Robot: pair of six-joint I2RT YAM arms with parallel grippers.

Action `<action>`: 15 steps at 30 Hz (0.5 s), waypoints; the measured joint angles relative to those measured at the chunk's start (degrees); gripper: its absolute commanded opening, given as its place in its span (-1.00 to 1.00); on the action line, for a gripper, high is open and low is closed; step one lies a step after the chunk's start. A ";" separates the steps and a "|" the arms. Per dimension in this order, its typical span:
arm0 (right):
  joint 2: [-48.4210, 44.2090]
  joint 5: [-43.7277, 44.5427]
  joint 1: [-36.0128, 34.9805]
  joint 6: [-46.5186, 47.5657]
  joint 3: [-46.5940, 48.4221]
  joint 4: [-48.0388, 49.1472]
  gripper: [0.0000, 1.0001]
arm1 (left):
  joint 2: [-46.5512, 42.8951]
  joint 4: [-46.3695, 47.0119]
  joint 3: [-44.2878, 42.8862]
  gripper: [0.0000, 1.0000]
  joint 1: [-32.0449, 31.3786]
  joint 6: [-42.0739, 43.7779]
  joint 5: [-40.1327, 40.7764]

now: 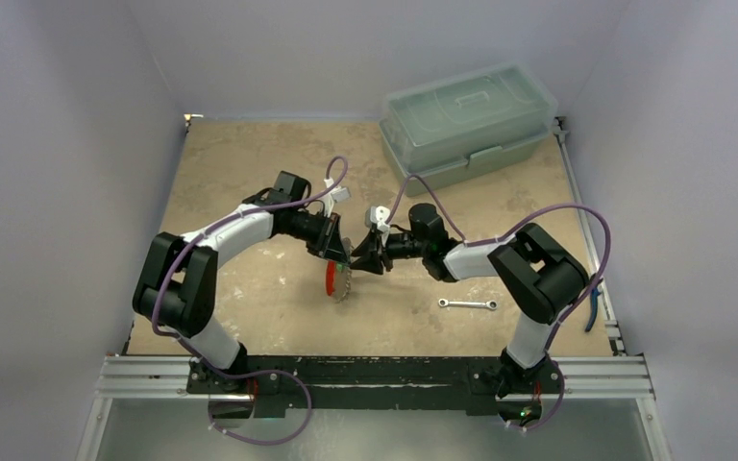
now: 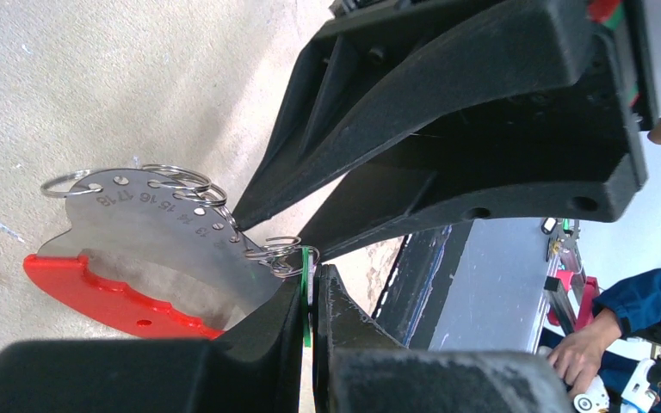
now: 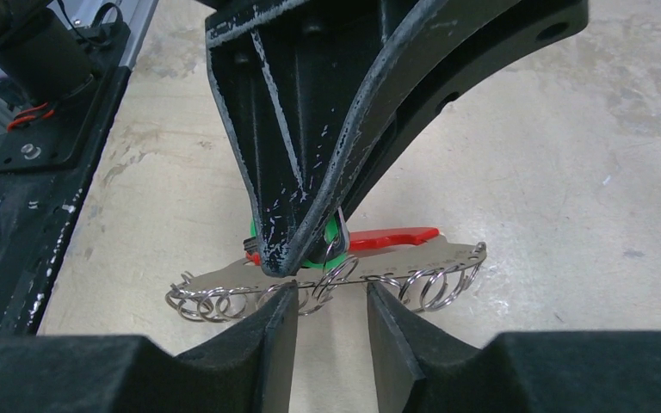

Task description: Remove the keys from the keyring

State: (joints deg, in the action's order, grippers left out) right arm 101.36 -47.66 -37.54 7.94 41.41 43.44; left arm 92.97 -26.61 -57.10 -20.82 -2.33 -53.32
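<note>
The keyring [image 1: 338,279] is a flat silver plate with numbered holes, a red section [image 2: 103,297] and a fringe of small wire rings. It hangs off the table from my left gripper [image 1: 339,254]. That gripper [image 2: 311,297] is shut on the green-headed key [image 2: 307,288], which is linked to the plate. My right gripper [image 1: 359,258] is open. In the right wrist view its pads [image 3: 280,318] stand either side of the rings on the plate's edge [image 3: 396,262], right below the green key head [image 3: 334,247]. Other keys are not clearly visible.
A slim silver wrench [image 1: 468,304] lies on the table to the right front. A pale green lidded plastic box [image 1: 468,120] stands at the back right. The tan table [image 1: 250,163] shows at the left and back.
</note>
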 measured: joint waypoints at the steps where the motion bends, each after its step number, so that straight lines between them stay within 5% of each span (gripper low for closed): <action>1: 0.37 0.15 -0.07 -0.04 0.07 0.11 -0.48 | -0.09 0.00 0.00 -1.00 0.00 0.00 0.00; 6: 0.70 0.24 -0.33 -0.74 0.09 1.29 -0.97 | -0.33 0.02 0.00 -1.00 0.00 -0.02 0.00; 15: 0.46 0.24 -0.28 0.04 -0.33 2.34 -1.00 | -0.52 0.02 0.00 -1.00 1.79 -0.61 -0.11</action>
State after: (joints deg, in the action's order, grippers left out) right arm 101.82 -47.42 -37.82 7.99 41.08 45.78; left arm 92.44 -26.59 -57.10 -19.03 -2.94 -53.43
